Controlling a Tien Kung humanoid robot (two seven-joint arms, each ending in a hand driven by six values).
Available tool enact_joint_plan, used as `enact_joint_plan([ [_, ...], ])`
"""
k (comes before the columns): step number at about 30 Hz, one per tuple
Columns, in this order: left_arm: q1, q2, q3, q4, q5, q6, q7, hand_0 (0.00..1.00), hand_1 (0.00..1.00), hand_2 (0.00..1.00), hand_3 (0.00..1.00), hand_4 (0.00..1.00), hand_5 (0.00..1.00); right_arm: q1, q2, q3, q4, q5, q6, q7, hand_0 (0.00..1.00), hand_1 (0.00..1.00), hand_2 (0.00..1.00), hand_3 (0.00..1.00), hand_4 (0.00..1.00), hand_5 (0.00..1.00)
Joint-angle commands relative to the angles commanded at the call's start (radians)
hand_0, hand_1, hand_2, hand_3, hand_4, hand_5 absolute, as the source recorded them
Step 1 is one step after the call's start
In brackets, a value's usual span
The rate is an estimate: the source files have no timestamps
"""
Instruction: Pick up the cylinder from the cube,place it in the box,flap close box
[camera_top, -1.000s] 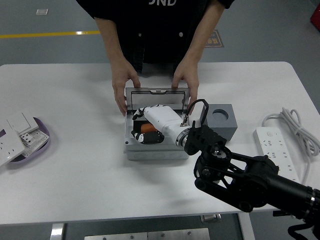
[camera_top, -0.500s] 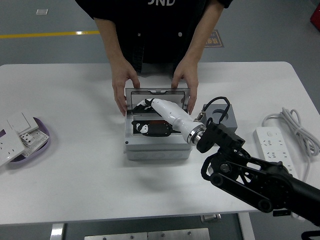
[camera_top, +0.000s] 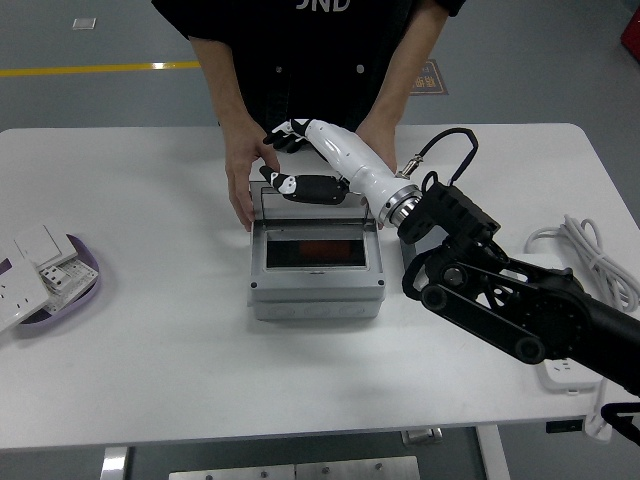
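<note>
The box still has its lid up, as a second ago when it stood open with the right hand inside. The orange cylinder shows dimly in the box's opening (it lies inside). The box is grey, square-edged plastic. The white-shelled hand has risen behind it, fingers loosely spread, holding nothing. The person's hand steadies the far-left corner.
</note>
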Motion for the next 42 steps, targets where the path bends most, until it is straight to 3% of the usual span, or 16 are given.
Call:
enact_joint_plan([
  [3, -0.001, 0.0, -0.001, 0.0, 0.0, 0.0, 0.0, 0.593, 0.629, 0.623, 0.639, 0.703, 0.219, 0.01, -0.013, -0.023, -0.037, 0.011, 0.0, 0.003, 0.764, 0.655, 0.676, 0.665, 0.657, 0.477],
  [10, -0.001, -0.006, -0.001, 0.001, 0.0, 0.0, 0.001, 0.593, 0.629, 0.623, 0.64, 0.703, 0.219, -0.014, -0.05, -0.059, -0.015, 0.008, 0.001, -0.002, 0.751, 0.65, 0.671, 0.662, 0.651, 0.475],
  [21, -0.001, -0.007, -0.015, -0.002, 0.013, 0.0, 0.0, 0.593, 0.629, 0.623, 0.64, 0.702, 0.218, -0.088, -0.126, -0.067, 0.142, -0.036, 0.002, -0.016, 0.745, 0.653, 0.668, 0.662, 0.65, 0.464],
  [28, 0.0, -0.006, -0.036, -0.007, 0.032, 0.0, 0.0, 0.593, 0.629, 0.624, 0.639, 0.703, 0.22, -0.158, -0.166, -0.093, 0.235, -0.025, -0.024, -0.014, 0.735, 0.652, 0.665, 0.664, 0.638, 0.45],
  [35, 0.001, -0.007, -0.05, -0.011, 0.048, 0.0, 0.0, 0.593, 0.628, 0.623, 0.64, 0.703, 0.22, -0.218, -0.152, -0.126, 0.19, 0.082, -0.037, 0.044, 0.706, 0.647, 0.664, 0.662, 0.634, 0.449],
  [42, 0.004, -0.006, -0.048, -0.01, 0.045, 0.001, 0.0, 0.593, 0.629, 0.623, 0.64, 0.702, 0.219, -0.251, -0.168, -0.036, 0.198, 0.086, -0.044, 0.062, 0.682, 0.646, 0.663, 0.663, 0.63, 0.446],
])
